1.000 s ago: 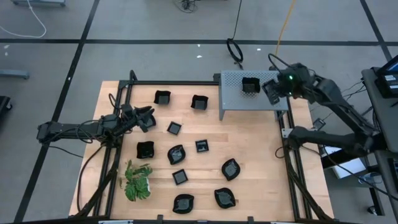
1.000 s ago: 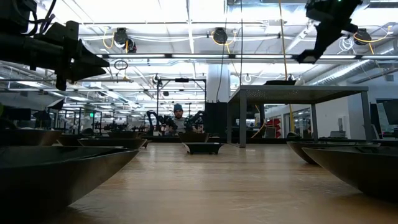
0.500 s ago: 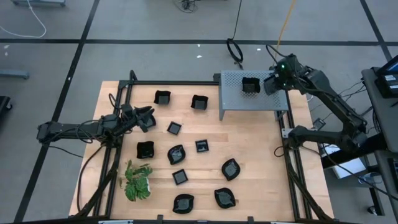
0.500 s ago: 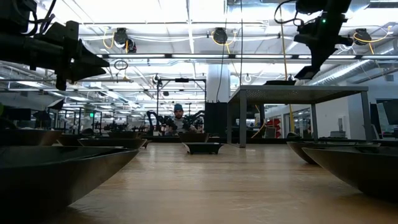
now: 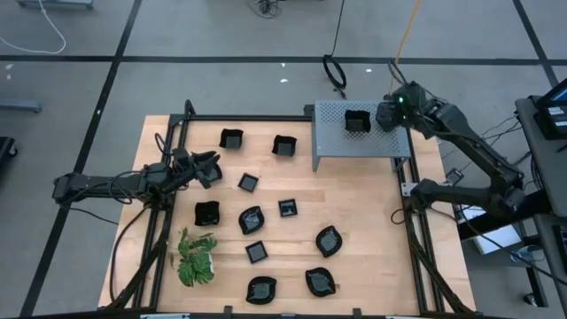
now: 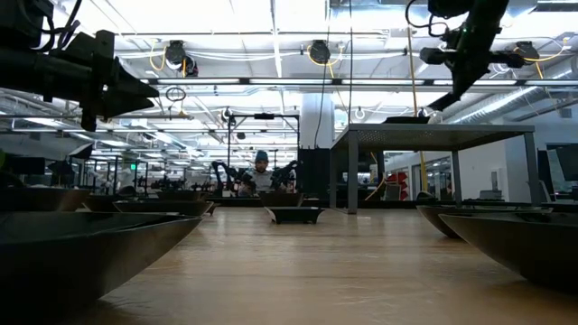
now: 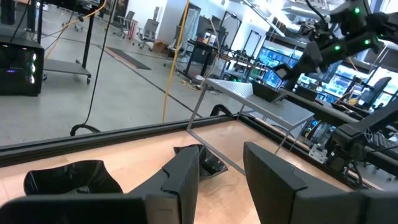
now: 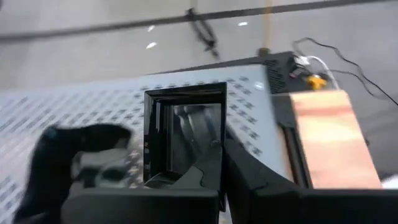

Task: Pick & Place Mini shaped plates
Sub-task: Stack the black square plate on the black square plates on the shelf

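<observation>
My left fingers [image 5: 213, 168] hang at the left of the overhead frame, just inside the black frame rail [image 5: 173, 177], and they stand apart with nothing between them; in my left wrist view the two dark fingers [image 7: 186, 177] show a clear gap over the wooden tabletop [image 5: 354, 204].

Just right of them, the mini shaped plates spread across the middle of the overhead frame. A square one [image 5: 231, 138] and another square one [image 5: 283, 144] sit toward the upper centre. Below these lie a small square plate [image 5: 249, 182], a round-edged plate [image 5: 206, 213], a wavy plate [image 5: 251, 219] and a little square plate [image 5: 287, 208]. Lower still are another small square plate [image 5: 256, 252], a wavy plate [image 5: 329, 240], and two more wavy ones [image 5: 260, 289] [image 5: 320, 281] near the bottom edge. The green leafy plant [image 5: 196, 257] sits at the lower left, well apart from my fingers.

In the upper right of the overhead frame stands the grey perforated metal box [image 5: 354, 142], with one square black plate [image 5: 356, 121] resting on its top. My right fingers [image 5: 386, 116] hover just beside that plate's right edge, closed on a small square black plate. In my right wrist view this plate [image 8: 183, 134] is held above the perforated surface in my closed fingers [image 8: 214, 177].
</observation>
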You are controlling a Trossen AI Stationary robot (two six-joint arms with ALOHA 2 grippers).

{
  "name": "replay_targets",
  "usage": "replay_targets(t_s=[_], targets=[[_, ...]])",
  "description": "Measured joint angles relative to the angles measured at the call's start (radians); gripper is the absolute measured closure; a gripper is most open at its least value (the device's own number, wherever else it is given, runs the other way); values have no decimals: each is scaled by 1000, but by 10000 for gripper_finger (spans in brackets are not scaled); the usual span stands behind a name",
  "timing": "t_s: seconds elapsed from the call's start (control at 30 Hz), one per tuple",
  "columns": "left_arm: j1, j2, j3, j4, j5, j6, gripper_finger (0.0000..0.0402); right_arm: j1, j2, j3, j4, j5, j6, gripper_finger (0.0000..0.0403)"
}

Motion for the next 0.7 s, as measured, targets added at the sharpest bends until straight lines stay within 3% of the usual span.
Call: replay_targets(t_s=[0.17,0.3,0.5,0.7], targets=[[0,0,0,0,0,0,273,77,-85,-128,34,141,308,403],[0,0,0,0,0,0,273,138,-165,-263,196,201,516,403],[0,0,0,0,0,0,273,180,-230,-470,563,230,681,403],[0,0,0,0,0,0,273,198,-233,-526,642,291,759,403]])
